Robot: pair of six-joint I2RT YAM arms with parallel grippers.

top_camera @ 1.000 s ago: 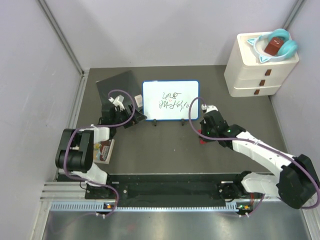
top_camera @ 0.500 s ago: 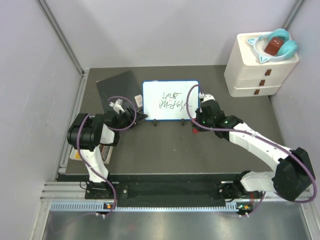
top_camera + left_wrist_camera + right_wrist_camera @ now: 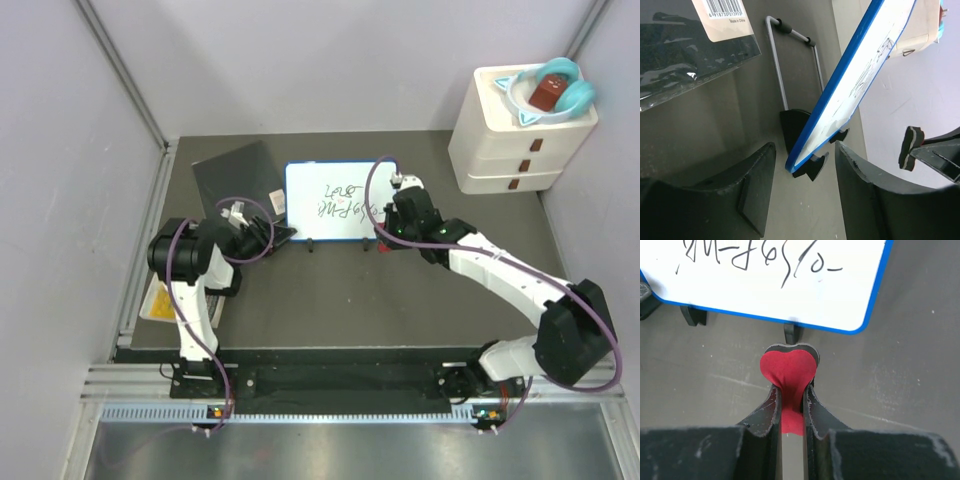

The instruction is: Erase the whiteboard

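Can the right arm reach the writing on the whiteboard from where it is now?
Probably yes: the right gripper, shut on a red heart-shaped pad, sits just before the whiteboard lower edge with nothing between them.

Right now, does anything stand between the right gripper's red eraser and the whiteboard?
Nothing visible does. The right gripper holds the red eraser near the whiteboard, by its lower rim; only a black foot and the table lie between.
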